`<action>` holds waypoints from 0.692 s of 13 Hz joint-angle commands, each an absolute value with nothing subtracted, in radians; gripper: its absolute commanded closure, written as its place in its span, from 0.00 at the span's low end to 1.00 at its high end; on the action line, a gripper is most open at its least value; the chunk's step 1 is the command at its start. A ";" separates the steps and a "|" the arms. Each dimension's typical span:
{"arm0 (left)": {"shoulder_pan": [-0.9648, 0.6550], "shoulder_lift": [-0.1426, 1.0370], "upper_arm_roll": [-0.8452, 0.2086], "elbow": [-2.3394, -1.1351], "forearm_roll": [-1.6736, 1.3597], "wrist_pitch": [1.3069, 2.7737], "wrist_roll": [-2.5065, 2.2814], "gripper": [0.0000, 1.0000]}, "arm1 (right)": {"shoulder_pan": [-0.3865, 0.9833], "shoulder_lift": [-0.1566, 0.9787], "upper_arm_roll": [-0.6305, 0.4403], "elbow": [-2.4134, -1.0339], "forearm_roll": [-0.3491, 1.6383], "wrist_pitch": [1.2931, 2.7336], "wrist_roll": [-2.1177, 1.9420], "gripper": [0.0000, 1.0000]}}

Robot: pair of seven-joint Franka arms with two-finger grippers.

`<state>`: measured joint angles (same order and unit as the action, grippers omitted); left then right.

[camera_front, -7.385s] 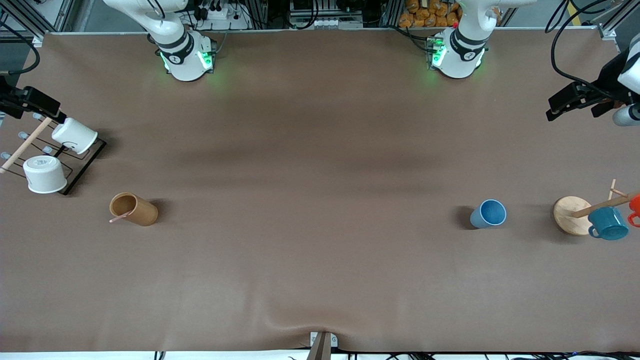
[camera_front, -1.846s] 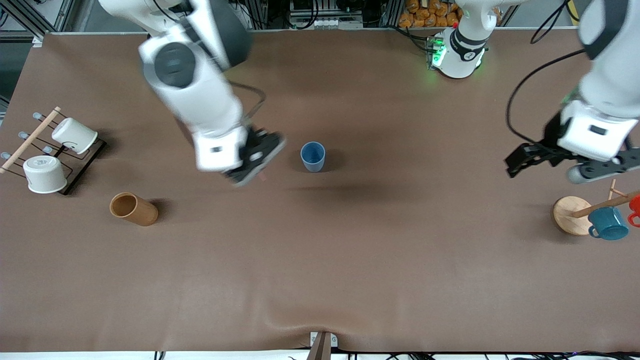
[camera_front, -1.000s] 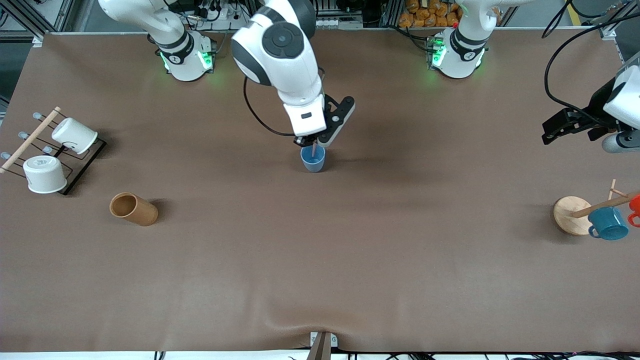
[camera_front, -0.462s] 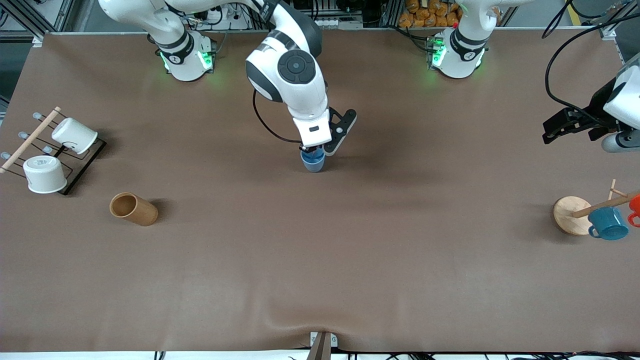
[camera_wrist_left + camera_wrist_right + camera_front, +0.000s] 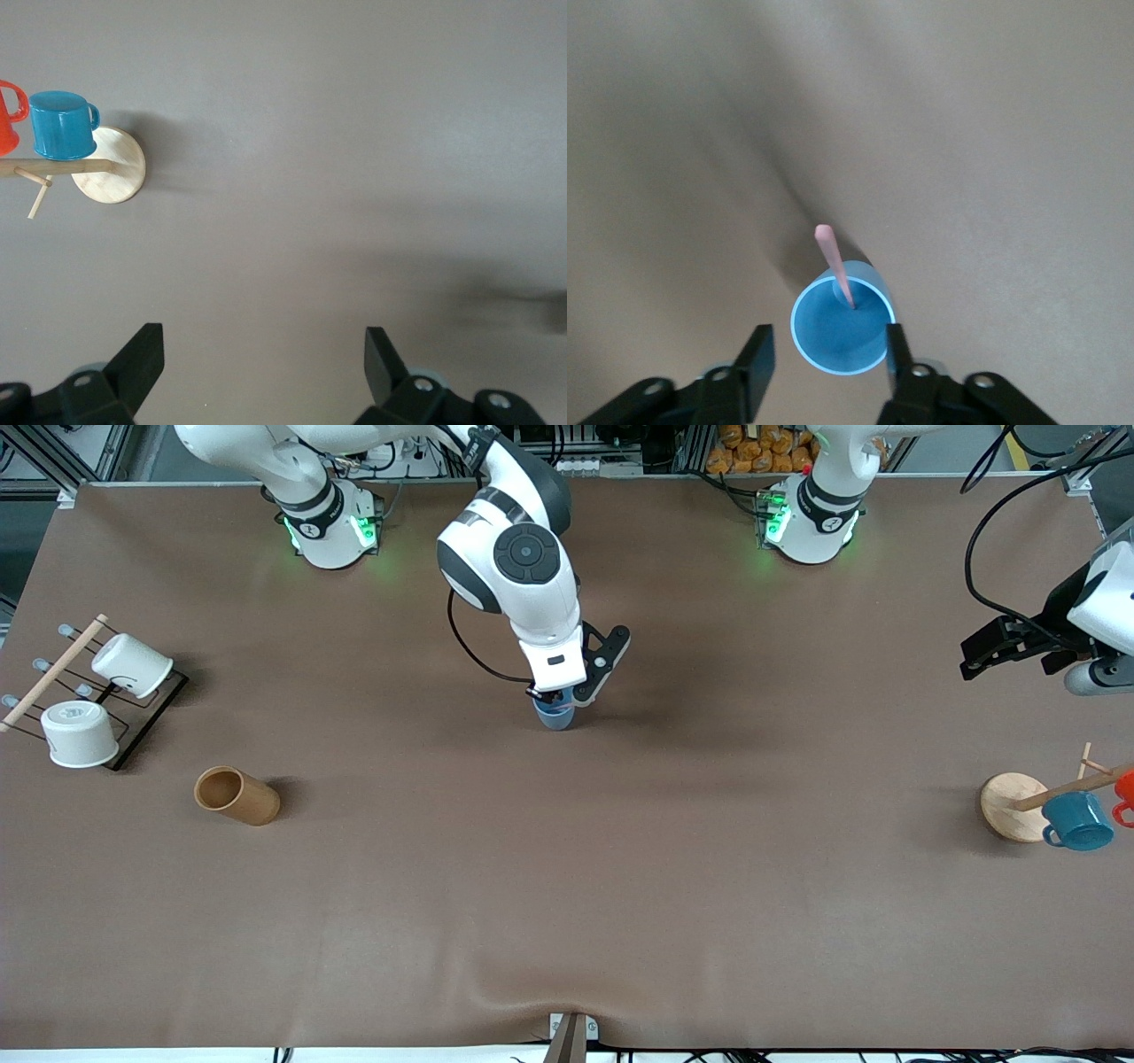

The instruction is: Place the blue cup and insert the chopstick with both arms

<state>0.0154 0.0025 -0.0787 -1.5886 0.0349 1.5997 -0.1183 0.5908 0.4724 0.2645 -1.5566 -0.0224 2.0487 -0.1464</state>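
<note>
The blue cup (image 5: 558, 717) stands upright in the middle of the table. My right gripper (image 5: 555, 693) hangs just above its mouth, open and holding nothing. In the right wrist view the pale-pink chopstick (image 5: 834, 267) stands inside the blue cup (image 5: 833, 350), leaning on the rim. My right gripper (image 5: 828, 336) has one finger on each side of the cup, clear of the stick. My left gripper (image 5: 983, 652) is open and empty, up in the air at the left arm's end of the table; the arm waits. Its open fingers show in the left wrist view (image 5: 261, 335) over bare table.
A brown wooden cylinder holder (image 5: 237, 795) stands toward the right arm's end. A rack with two white cups (image 5: 89, 695) stands at that end. At the left arm's end a wooden mug rack (image 5: 1010, 806) carries a teal mug (image 5: 1077, 821) and an orange mug (image 5: 1125, 786); both show in the left wrist view (image 5: 62, 124).
The blue cup was brought from the left arm's end to the table's middle. My right gripper carried the chopstick from the brown holder, lowered it into the cup and opened. The left arm withdrew.
</note>
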 commanded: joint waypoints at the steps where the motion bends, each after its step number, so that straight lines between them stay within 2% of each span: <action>1: 0.017 -0.020 -0.077 -1.592 0.020 1.598 -0.103 0.00 | 0.543 0.394 0.255 -1.551 -0.035 1.988 -0.103 0.00; 4: 0.017 -0.023 -0.077 -1.594 0.020 1.597 -0.101 0.00 | 0.428 0.324 0.189 -1.551 -0.035 1.930 -0.104 0.00; 6: 0.017 -0.028 -0.077 -1.594 0.020 1.597 -0.101 0.00 | 0.315 0.278 0.184 -1.552 -0.034 1.876 -0.106 0.00; 9: 0.015 -0.046 -0.078 -1.598 0.020 1.569 -0.101 0.00 | 0.229 0.149 0.126 -1.585 -0.032 1.780 -0.092 0.00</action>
